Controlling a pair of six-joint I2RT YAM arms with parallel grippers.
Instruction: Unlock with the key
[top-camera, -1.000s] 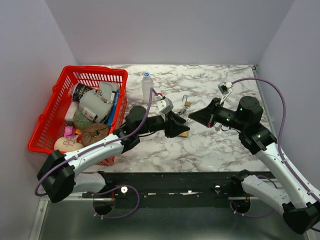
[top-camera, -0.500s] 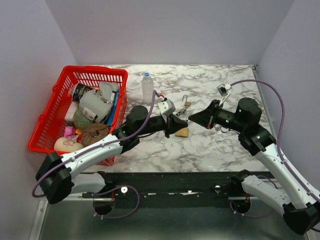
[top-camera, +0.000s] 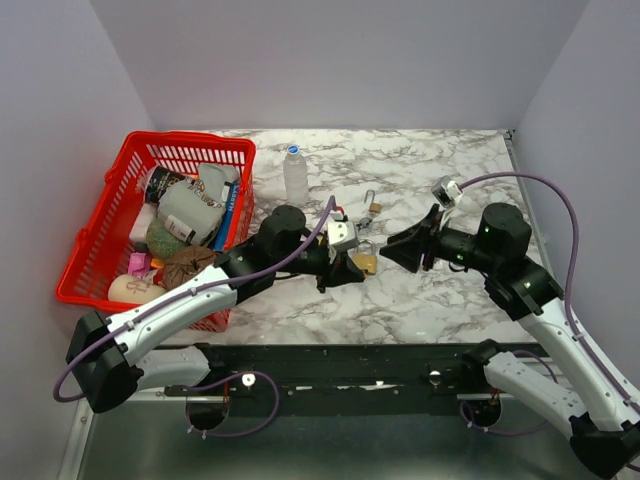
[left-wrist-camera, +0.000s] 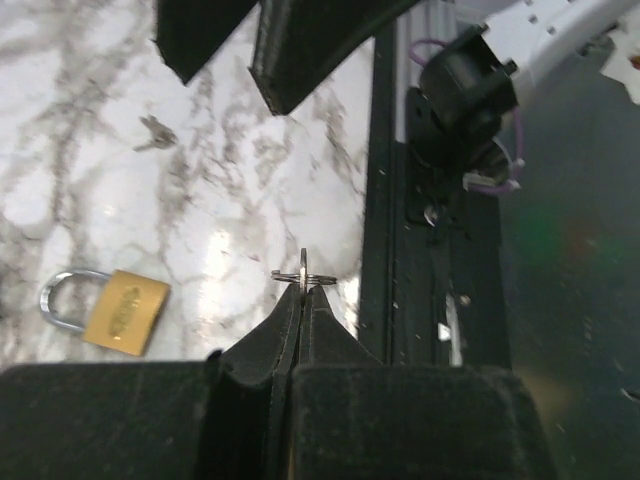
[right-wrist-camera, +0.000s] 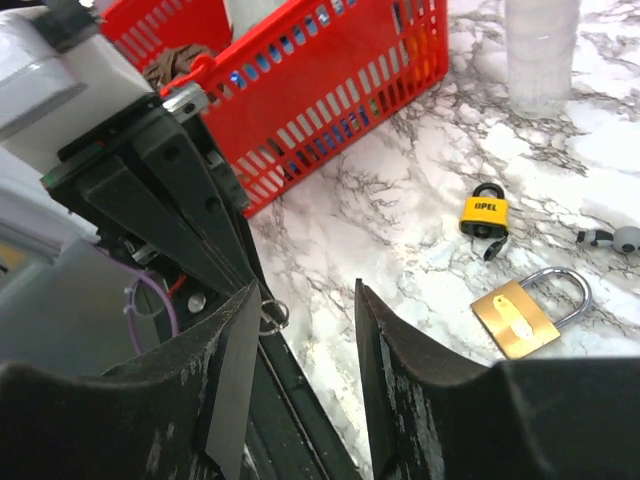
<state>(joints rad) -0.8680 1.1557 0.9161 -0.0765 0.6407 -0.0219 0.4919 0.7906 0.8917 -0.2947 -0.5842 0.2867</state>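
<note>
Holds the key (left-wrist-camera: 303, 275) by its blade in the left gripper (left-wrist-camera: 303, 292), pinched fully shut and lifted off the table (top-camera: 420, 300) toward its near edge, probably to present it for a handover. Faces it with the right gripper (right-wrist-camera: 305, 300), jaws parted and empty, likely to take it in a better grip. Leaves the brass padlock (left-wrist-camera: 110, 310) flat mid-table just beside, shackle shut, not yet unlocked.

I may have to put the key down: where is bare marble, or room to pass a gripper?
Bare marble: the back strip beyond the bottle and yellow padlock, and the near strip between right gripper and black rail. Crowded: the centre, where left gripper holds it beside the brass padlock, and the full red basket.
</note>
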